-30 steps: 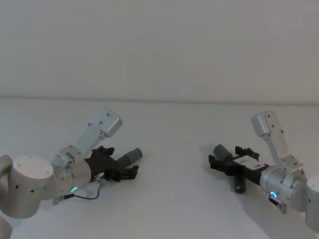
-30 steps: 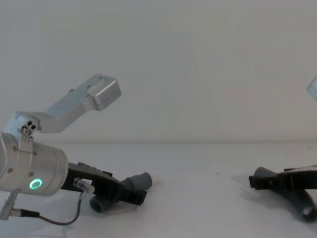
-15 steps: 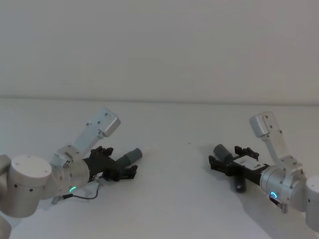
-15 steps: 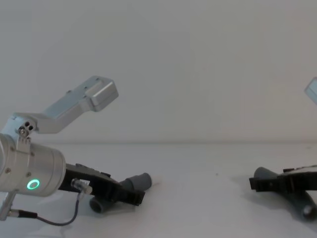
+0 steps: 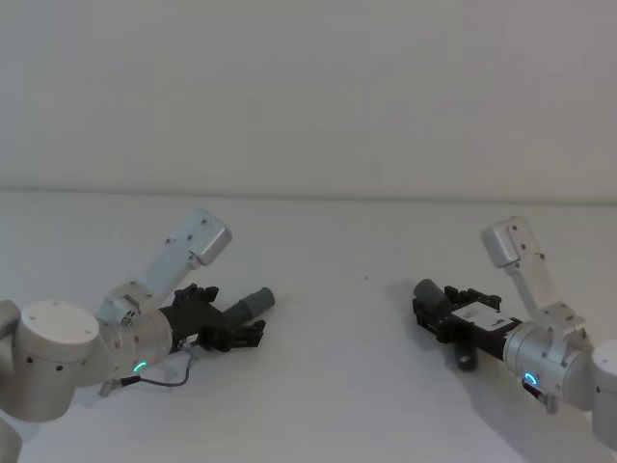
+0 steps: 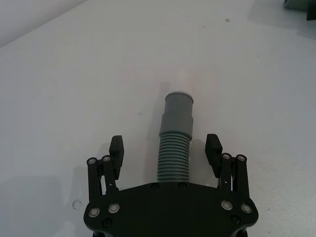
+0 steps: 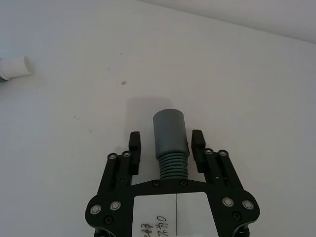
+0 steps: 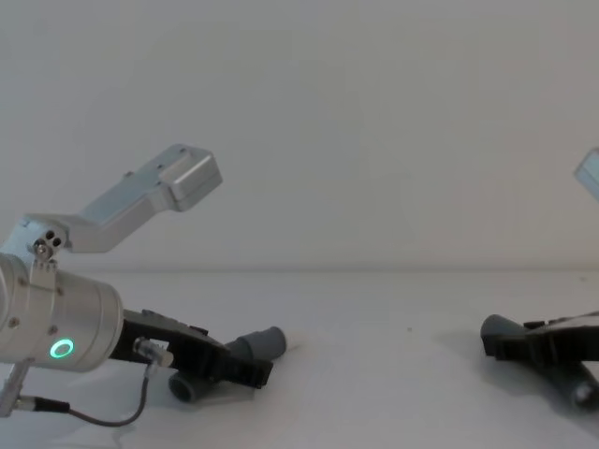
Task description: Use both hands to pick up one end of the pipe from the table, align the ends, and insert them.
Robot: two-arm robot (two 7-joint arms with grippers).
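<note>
Where the white table (image 5: 347,395) lies bare between them, the two arms reach in low from either side, each laid almost flat to the surface so that its fingers can straddle a tube lying on its side.

The left gripper (image 6: 165,145) is spread wide: its black fingers stand well clear of the left pipe piece (image 6: 174,148), which rests on the table between them, ungrasped. The right gripper (image 7: 166,136) is set much narrower about the right pipe piece (image 7: 171,153). Its fingers sit just beside the ribbed section, with a sliver of table showing on one side, so it is judged unclamped.

Both pieces lie well apart, with their straight collared ends pointing inward toward the middle of the table. Taking each behind its collar would leave the left end (image 6: 178,104) and the right end (image 7: 168,121) free to be aligned and mated.

At the edge of the right wrist view sits a whitish tip (image 7: 15,68) — probably the other piece's plug.

A green ring light (image 8: 62,350) glows on the left arm. The white label (image 7: 175,217) on the right gripper bears handwriting — it is cut off and not legible.
</note>
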